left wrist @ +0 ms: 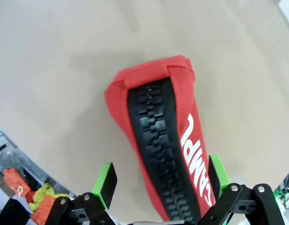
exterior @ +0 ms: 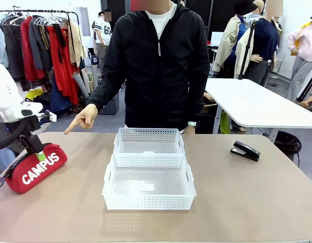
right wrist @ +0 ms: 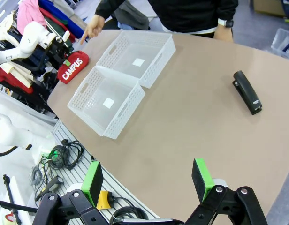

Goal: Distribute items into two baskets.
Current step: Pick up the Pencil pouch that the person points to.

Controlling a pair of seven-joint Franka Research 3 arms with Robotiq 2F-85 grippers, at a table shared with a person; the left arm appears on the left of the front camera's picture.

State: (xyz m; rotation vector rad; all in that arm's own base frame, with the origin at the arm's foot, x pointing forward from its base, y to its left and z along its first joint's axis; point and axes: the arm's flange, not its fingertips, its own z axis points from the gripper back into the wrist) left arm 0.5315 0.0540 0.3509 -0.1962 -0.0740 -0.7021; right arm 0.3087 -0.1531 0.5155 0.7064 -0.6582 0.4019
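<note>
A red pouch [exterior: 37, 168] with white "CAMPUS" lettering lies at the table's left edge. My left gripper [exterior: 38, 151] stands over its middle, open, with a green pad on each side of the pouch [left wrist: 161, 140] and its black zipper; the pads [left wrist: 105, 183] do not press it. Two white lattice baskets sit mid-table, one nearer [exterior: 148, 183] and one farther [exterior: 149, 141], both empty. A black stapler [exterior: 245, 150] lies at the right. My right gripper [right wrist: 149, 180] hangs open high above the table's near edge, far from the stapler [right wrist: 247, 91].
A person in a black jacket stands at the far side, one hand [exterior: 84, 119] pointing down toward the pouch. Bare tabletop [exterior: 247, 197] lies right of the baskets. A clothes rack [exterior: 44, 50] and a white table [exterior: 257, 101] stand behind.
</note>
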